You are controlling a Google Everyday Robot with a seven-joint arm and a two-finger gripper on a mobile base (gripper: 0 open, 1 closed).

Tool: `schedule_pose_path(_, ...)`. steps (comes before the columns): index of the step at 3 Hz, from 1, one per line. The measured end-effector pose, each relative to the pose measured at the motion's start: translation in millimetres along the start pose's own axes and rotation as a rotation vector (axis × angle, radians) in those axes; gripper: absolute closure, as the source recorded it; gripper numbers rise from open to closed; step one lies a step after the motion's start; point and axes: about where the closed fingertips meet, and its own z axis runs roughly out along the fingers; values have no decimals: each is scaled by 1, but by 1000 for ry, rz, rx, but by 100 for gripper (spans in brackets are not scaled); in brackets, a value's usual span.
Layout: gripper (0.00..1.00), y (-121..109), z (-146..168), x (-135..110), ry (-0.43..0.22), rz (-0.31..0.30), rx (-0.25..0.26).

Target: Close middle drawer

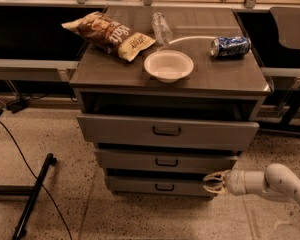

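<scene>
Middle drawer: second of three grey fronts in the desk, standing partly out with a dark gap above, judged not yet closed; gripper just below its right corner, beside the lowest drawer, jaws parted, grasping nothing.

Speckled terrazzo floor; black pole lying left; dark chair right; dim warm light.

I could read nothing for certain. My gripper sat at the right end of the lowest drawer front. Well above it and to its left, the chip bag carried pale lettering I couldn't make out. The blue can, high above it, showed only illegible white marks.
</scene>
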Motion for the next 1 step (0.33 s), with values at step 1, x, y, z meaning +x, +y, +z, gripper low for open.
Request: schedule_pose_path(1, 5, 19, -33, -7, -13, -73, -54)
